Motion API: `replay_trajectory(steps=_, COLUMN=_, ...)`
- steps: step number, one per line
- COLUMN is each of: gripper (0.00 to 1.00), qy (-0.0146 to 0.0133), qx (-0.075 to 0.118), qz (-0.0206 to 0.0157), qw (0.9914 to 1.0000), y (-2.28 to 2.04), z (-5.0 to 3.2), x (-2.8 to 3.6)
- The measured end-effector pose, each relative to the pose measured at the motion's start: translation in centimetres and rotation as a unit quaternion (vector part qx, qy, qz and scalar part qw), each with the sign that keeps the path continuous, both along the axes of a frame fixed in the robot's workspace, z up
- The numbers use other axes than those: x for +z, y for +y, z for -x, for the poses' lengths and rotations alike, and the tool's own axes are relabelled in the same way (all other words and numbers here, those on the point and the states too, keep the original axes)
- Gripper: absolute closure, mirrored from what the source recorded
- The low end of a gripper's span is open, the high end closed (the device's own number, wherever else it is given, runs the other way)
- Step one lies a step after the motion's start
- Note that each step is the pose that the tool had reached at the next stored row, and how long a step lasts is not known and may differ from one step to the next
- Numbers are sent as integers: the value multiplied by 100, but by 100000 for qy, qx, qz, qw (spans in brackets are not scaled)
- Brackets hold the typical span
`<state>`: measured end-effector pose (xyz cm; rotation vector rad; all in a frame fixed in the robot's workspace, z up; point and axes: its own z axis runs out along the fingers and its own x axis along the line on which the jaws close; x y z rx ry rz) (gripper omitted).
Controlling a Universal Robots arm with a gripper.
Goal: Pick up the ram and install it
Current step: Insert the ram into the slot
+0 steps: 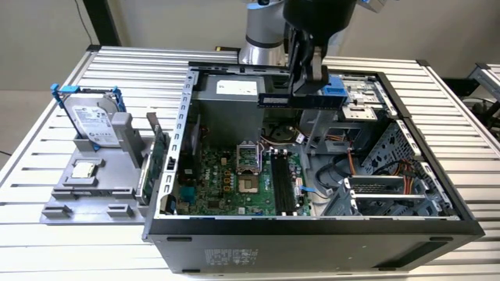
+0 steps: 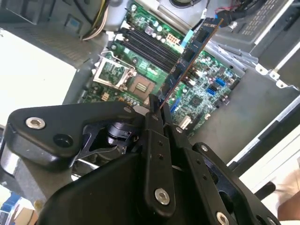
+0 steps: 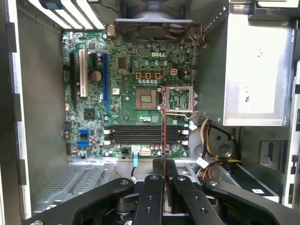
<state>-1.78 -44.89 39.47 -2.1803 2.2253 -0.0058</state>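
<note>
1. Setting: probably a robotics lab or test cell; the surroundings are barely visible.
2. Bench: slotted aluminium table, grey parts fixture on it.
3. Workpiece: opened computer case, motherboard exposed.
4. Robot arm at the table; its gripper clamps the ram.

Count recorded: one open computer case on the desk. Inside the case: one motherboard, four black memory slots, one processor socket. Over the case: one ram. Outside the case: one hard drive, one processor, one expansion card.
</note>
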Motion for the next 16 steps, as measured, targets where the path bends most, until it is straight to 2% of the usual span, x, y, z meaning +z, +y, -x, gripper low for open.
replay_trajectory(steps=3, gripper=100, qy=19, qx=-926, qz=7, qw=99996, y=9, z=-5, x=0)
replay_trajectory(steps=16, gripper=100, qy=45, qx=-1115, qz=-1, qw=99994, y=10, z=-6, x=-1)
